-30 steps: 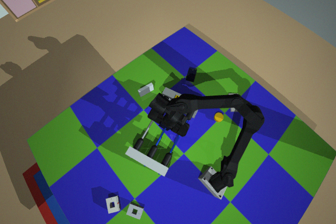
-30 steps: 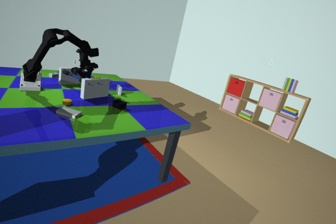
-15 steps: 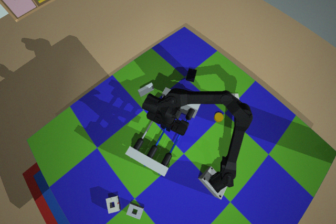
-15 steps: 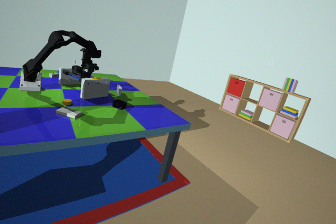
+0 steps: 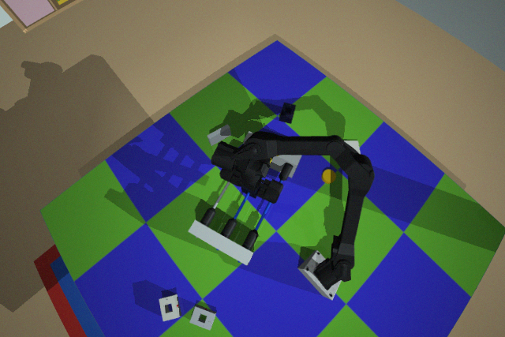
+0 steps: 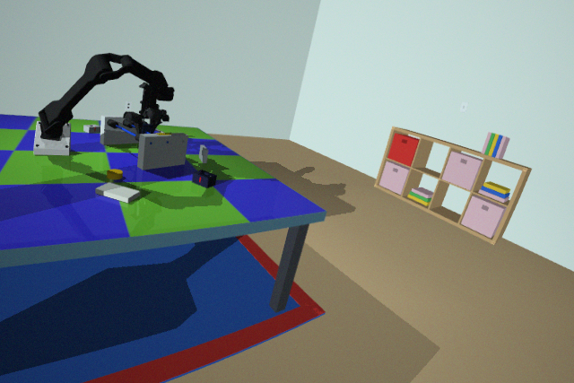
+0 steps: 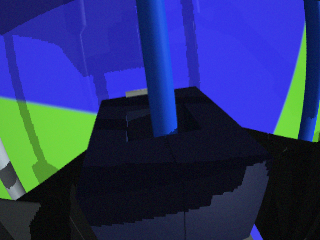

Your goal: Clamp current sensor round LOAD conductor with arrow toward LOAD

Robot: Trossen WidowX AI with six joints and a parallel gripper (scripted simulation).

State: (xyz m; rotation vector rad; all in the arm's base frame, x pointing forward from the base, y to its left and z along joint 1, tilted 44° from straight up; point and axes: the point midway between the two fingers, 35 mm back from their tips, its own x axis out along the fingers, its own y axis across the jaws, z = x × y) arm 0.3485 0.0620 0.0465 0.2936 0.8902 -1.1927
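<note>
A dark split-core sensor [image 7: 172,162] is between my fingers in the wrist view. The middle blue conductor [image 7: 162,75] [image 5: 242,204] enters its square window, and the body shows around it. A seam runs down the near face; I cannot tell whether it is latched. No arrow is readable. My gripper [image 7: 158,140] [image 5: 257,187] [image 6: 147,127] is shut on the sensor, low between two grey end blocks [image 5: 220,243] [image 6: 161,152]. A second blue conductor [image 7: 311,75] is at the right and a whitish one [image 7: 9,170] at the left. No LOAD lettering is readable.
Near the blocks are a black block [image 5: 287,113] [image 6: 204,178] with a red mark, a grey upright piece [image 5: 218,134] [image 6: 203,153], an orange disc [image 5: 328,175] [image 6: 114,174] and a flat pale box [image 6: 121,193]. Two pale pieces with square holes lie at the table's lower left in the top view.
</note>
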